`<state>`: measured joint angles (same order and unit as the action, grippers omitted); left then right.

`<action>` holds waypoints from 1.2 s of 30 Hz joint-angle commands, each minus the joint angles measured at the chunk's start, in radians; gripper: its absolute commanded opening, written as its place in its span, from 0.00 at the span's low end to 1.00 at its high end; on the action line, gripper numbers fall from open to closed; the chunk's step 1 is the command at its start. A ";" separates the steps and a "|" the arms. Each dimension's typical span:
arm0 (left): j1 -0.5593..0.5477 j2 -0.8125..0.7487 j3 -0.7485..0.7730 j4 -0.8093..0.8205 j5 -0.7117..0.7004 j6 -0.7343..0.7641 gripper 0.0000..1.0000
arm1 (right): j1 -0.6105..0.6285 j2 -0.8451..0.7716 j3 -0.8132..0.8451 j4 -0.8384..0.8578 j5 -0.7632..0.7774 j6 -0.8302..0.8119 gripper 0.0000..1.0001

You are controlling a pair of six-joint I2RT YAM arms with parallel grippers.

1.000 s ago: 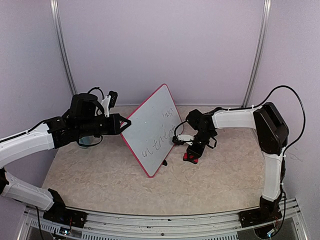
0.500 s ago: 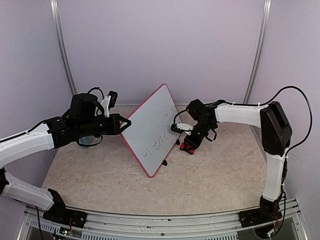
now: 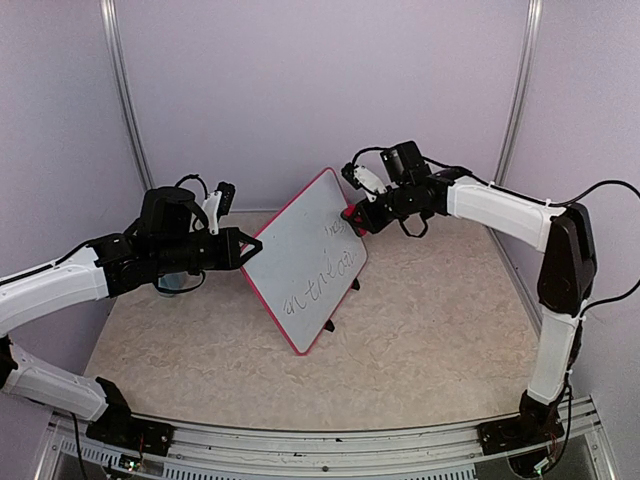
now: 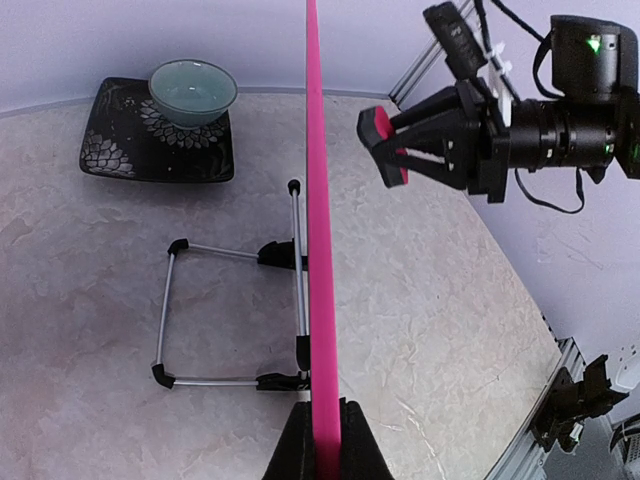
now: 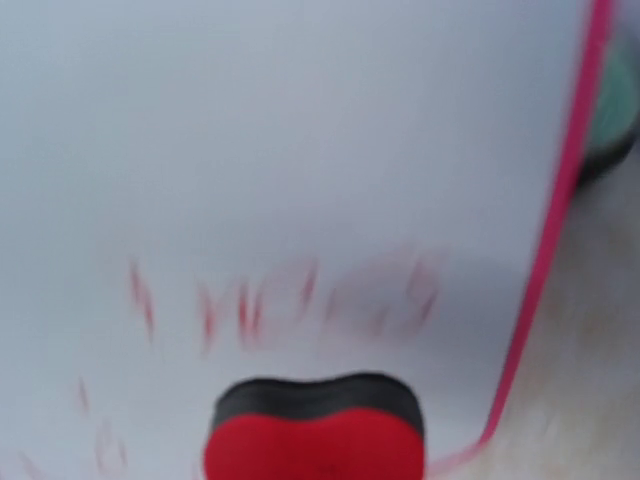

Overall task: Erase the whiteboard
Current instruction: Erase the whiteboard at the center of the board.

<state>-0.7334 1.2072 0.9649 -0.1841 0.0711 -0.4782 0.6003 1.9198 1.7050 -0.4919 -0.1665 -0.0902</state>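
Observation:
The whiteboard stands tilted on edge, pink-framed, with dark handwriting across its lower face. My left gripper is shut on its left frame; in the left wrist view the pink edge runs up from between the black fingers. My right gripper is shut on a red and black eraser at the board's upper right corner. In the right wrist view the eraser sits just below blurred writing on the white face. Whether it touches the board I cannot tell.
A wire stand with black feet lies on the marbled tabletop behind the board. A pale green bowl rests on a black patterned plate at the far left. Lilac walls enclose the table on three sides.
My right arm has lifted the eraser from low beside the board's right edge up to its upper right corner. The left arm and the board have stayed still.

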 commanded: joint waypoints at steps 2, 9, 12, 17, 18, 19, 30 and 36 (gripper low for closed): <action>-0.014 0.019 -0.005 -0.046 0.073 0.015 0.00 | 0.020 0.068 0.127 0.096 -0.003 0.099 0.10; -0.017 0.022 0.001 -0.053 0.071 0.015 0.00 | 0.047 0.132 0.158 0.097 -0.065 0.124 0.09; -0.017 0.024 0.004 -0.053 0.070 0.016 0.00 | 0.065 0.132 0.119 0.109 -0.069 0.110 0.08; -0.017 0.032 0.011 -0.049 0.076 0.016 0.00 | 0.080 0.123 0.040 0.120 -0.061 0.110 0.07; -0.018 0.033 0.011 -0.050 0.075 0.016 0.00 | 0.081 0.116 0.017 0.130 -0.066 0.111 0.07; -0.018 0.034 0.011 -0.049 0.076 0.016 0.00 | 0.085 0.109 -0.007 0.139 -0.069 0.112 0.07; -0.020 0.036 0.021 -0.056 0.073 0.020 0.00 | 0.096 0.081 -0.091 0.166 -0.086 0.122 0.05; -0.020 0.030 0.014 -0.058 0.068 0.018 0.00 | 0.096 0.085 0.044 0.155 -0.104 0.128 0.05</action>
<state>-0.7322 1.2171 0.9791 -0.2028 0.0502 -0.5117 0.6682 2.0174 1.6394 -0.3801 -0.2260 0.0250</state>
